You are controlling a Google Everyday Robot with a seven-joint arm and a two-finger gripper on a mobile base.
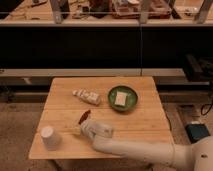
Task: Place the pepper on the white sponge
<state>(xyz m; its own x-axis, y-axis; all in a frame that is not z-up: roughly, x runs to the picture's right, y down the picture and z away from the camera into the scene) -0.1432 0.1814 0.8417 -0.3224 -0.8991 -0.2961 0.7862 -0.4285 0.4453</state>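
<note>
Dark red pepper (84,116): lies on the wooden desk (142,125), near the front middle.
End effector (87,128): low over the desk, at the pepper's near end; apart or clamped, cannot tell.
White sponge (120,98): in the green plate (112,90), well apart from the pepper, nothing on it.
Progress: early, by my judgement; whether the grasp is made yet, cannot tell, and the lift, carry and placing remain.

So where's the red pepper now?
Camera view: the pepper lies left of centre on the table, between the bottle and the gripper.
</note>
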